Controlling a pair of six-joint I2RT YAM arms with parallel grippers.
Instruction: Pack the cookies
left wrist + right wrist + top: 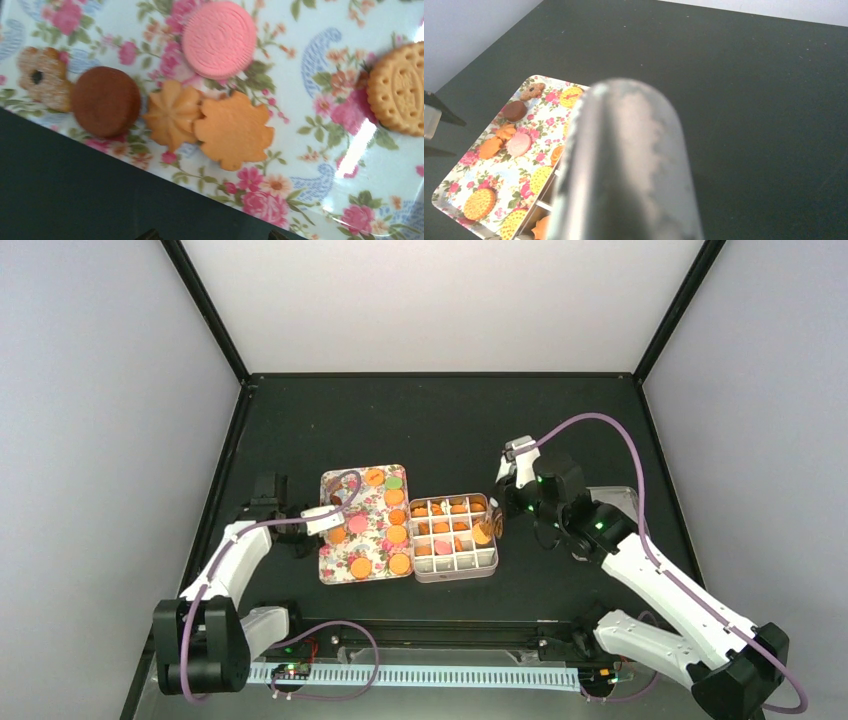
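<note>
**Top view.** The black matte table is boxed in by pale grey walls with dark corner struts. A flowered tray sits centre-left, and a partitioned tin touches its right side. The cookies lie spread on the tray, mostly orange, with one pink and one green. More sit in the tin's far cells. My left hand hangs over the tray's left edge. My right hand is at the tin's far right corner, with an orange cookie just beside its tip. The grip is too small to read from here.

**Left wrist view.** The camera is close over the tray's edge. I see:
- a pink round
- a brown round
- an orange swirl touching an orange leaf shape
- a sugared flower with a dark centre
- a golden dotted biscuit, cut off at the right

Only two fingertips poke in at the bottom. They stand apart over the table with nothing between them, so this hand is open.

**Right wrist view.** The metal tongs blur across the middle and hide the hand's fingers and most of the tin. They sit square under the camera, so I read the hand as clamped on them. The tray and cookies show at lower left, with the tray's near corner cut off.
</note>
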